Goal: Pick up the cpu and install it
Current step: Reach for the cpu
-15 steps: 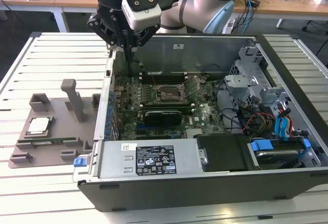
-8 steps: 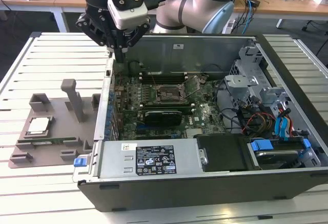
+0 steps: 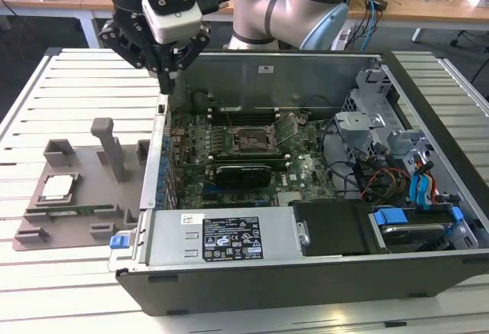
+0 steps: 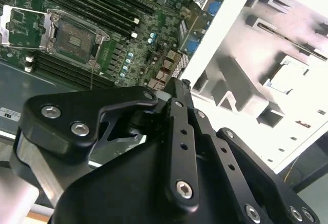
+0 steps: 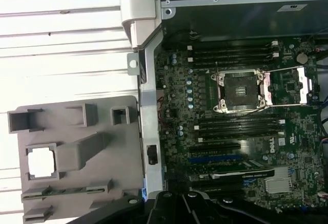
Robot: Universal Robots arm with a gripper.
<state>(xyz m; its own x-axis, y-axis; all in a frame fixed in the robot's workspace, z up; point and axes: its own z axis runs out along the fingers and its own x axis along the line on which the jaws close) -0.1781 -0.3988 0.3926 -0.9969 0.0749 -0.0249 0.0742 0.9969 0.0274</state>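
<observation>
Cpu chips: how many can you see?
1. The cpu sits in a square pocket of the grey tray, on the exterior view's left of the computer case. The motherboard socket looks empty.

The cpu (image 3: 58, 187) has a silvery, faintly shiny metal top. Its tray (image 3: 95, 192) is matt grey plastic. The computer case (image 3: 306, 70) is bare, dull grey sheet metal. The gripper (image 3: 166, 82) is matt black, with bright metal screw heads (image 4: 184, 188). The table (image 3: 46, 105) is smooth, white and ribbed.
</observation>
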